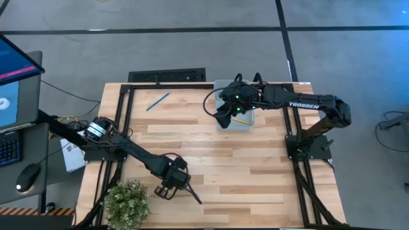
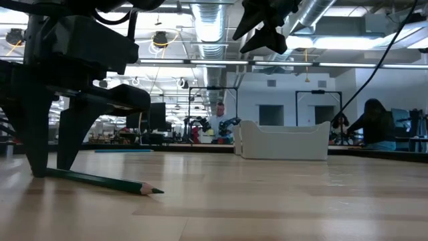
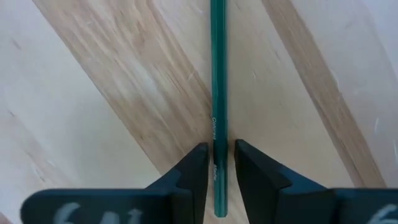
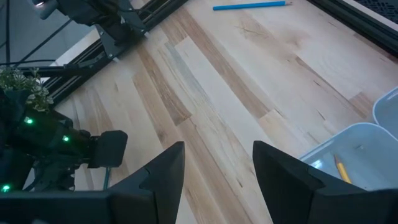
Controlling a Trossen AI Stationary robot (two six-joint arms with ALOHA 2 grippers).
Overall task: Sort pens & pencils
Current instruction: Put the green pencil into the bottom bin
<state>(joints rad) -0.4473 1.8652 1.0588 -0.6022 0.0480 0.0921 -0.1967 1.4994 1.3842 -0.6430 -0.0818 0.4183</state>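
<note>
On the far left, off the table [image 1: 211, 185], sit a screen [image 1: 16, 89], a keyboard [image 1: 7, 148] and a mouse [image 1: 27, 177]. A small green plant [image 1: 126, 203] stands at the near left corner of the wooden table.

Just right of the plant is the left hand [image 1: 181, 186], low on the table. Its two fingers [image 3: 193, 171] stand on each side of a dark green pencil [image 3: 217, 93] that lies flat on the wood. The fingers are very close to the pencil, but thin gaps show, so the hand is not squeezing it yet. In the low view the pencil [image 2: 100, 181] lies on the table with its sharp tip pointing away from the hand [image 2: 47, 157].

Farther back, near the far left part of the table, a light blue pencil [image 1: 157, 101] lies alone on the wood, well apart from both hands.

To the right, a clear bin [image 1: 246, 120] sits at the far middle of the table. A yellow pencil [image 4: 340, 168] lies inside it. The right hand [image 1: 225, 114] hangs in the air above the bin, spread open and holding nothing.
</note>
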